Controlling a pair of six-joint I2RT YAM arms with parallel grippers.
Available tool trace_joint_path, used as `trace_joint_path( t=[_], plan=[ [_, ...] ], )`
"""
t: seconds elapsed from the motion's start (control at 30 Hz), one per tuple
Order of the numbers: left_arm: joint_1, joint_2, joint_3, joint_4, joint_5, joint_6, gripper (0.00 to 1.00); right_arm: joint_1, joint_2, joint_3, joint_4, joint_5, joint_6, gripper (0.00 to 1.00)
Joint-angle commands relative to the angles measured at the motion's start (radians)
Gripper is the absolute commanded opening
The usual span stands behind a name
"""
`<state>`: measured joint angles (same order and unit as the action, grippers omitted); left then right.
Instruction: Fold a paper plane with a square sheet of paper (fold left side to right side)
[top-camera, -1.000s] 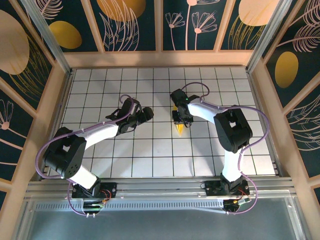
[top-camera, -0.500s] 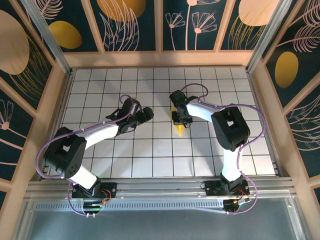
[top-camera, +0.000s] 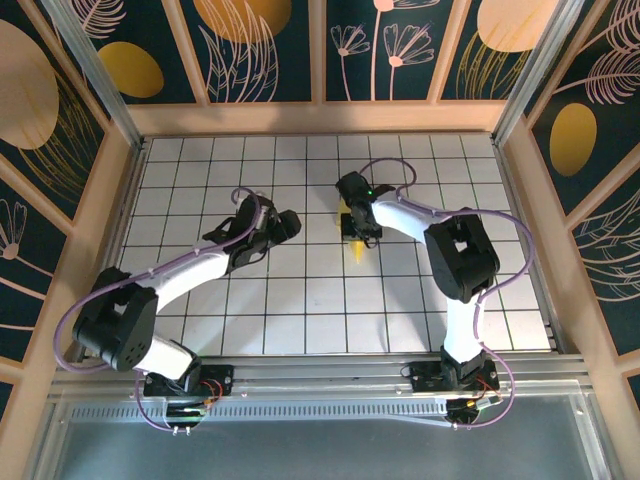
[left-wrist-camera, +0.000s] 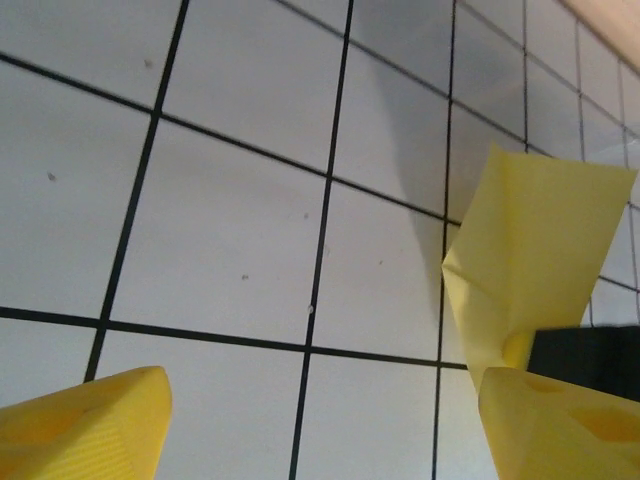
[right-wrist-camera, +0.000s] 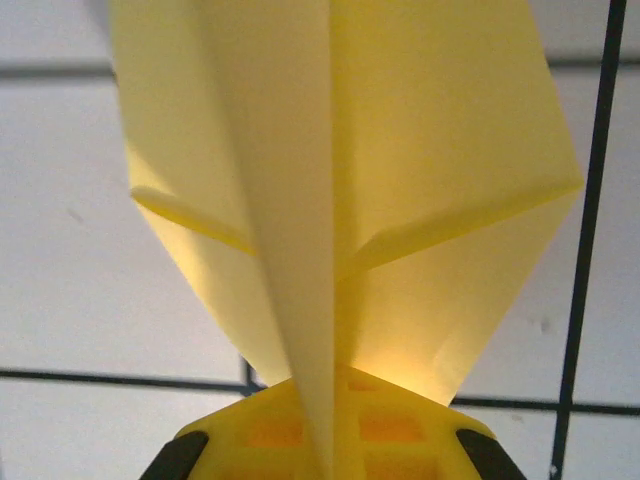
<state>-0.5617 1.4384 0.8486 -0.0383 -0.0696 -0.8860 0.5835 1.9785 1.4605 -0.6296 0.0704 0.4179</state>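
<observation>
The right wrist camera shows the right gripper (right-wrist-camera: 335, 430) pinching the paper plane (right-wrist-camera: 400, 150) at its centre crease, a grip the arm covers from above. The left gripper (left-wrist-camera: 320, 440) gapes wide and empty, just beside the plane, mid-way across the table (top-camera: 250, 300).

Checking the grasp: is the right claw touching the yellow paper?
Touching. Right wrist view: the paper runs down into the right claw, its centre ridge pinched there.

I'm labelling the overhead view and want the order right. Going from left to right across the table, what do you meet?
left gripper → folded paper → right arm's elbow
</observation>
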Motion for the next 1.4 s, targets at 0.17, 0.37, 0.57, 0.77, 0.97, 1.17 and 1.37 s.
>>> trace_joint_path(
  t=[0.17, 0.37, 0.57, 0.77, 0.97, 1.17, 1.37],
  plan=[
    [0.008, -0.114, -0.046, -0.108, -0.109, 0.077, 0.81, 0.0, 0.22, 0.302, -0.121, 0.037, 0.029, 0.04],
    [0.008, -0.148, -0.078, -0.12, -0.112, 0.097, 0.81, -0.008, 0.35, 0.479, -0.158, -0.004, 0.036, 0.03],
    [0.008, -0.148, -0.095, -0.121, -0.108, 0.099, 0.81, -0.008, 0.403, 0.54, -0.199, 0.008, 0.032, 0.06],
    [0.008, -0.143, -0.097, -0.117, -0.104, 0.097, 0.81, -0.008, 0.398, 0.529, -0.211, 0.024, 0.025, 0.12],
    [0.008, -0.13, -0.088, -0.118, -0.102, 0.097, 0.81, -0.007, 0.366, 0.506, -0.202, 0.027, 0.024, 0.16],
    [0.008, -0.121, -0.085, -0.115, -0.098, 0.093, 0.81, -0.007, 0.318, 0.468, -0.191, 0.039, 0.025, 0.16],
    [0.008, -0.116, -0.082, -0.117, -0.093, 0.092, 0.81, -0.011, 0.318, 0.427, -0.158, 0.018, 0.027, 0.17]
  ],
)
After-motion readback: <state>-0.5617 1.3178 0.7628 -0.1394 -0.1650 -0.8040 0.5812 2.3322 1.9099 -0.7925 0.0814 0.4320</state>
